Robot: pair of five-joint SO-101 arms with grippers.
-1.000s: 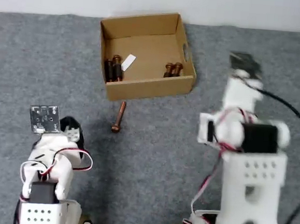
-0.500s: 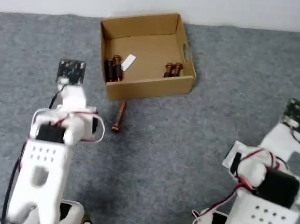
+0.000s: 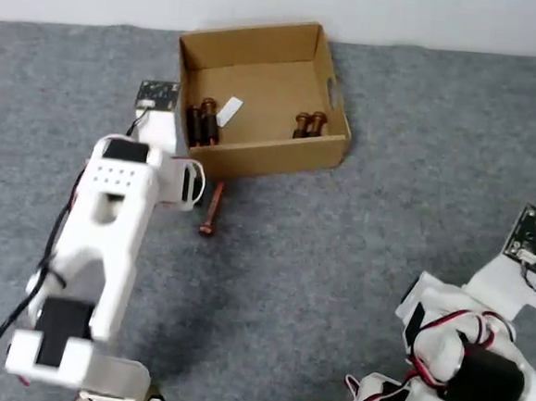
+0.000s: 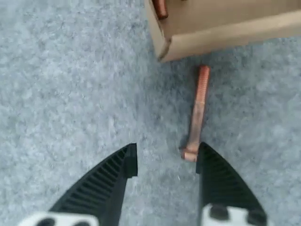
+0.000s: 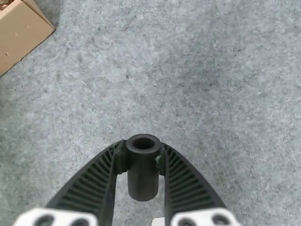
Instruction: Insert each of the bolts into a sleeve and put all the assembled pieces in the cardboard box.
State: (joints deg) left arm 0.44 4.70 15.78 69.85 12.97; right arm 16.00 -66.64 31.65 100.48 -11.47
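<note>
Left gripper (image 4: 165, 157), jaws spread, hung over the loose bolt (image 4: 198, 110) beside the cardboard box (image 3: 262, 158) near the table's (image 3: 337, 262) far edge, seemingly to grasp it. Right gripper (image 5: 141, 157) clamped a sleeve (image 5: 142, 169), bore exposed for insertion.

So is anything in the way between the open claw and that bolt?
No, nothing visible. The open left gripper hangs right over the bolt, whose head lies just inside one finger; the cardboard box sits beyond it.
</note>
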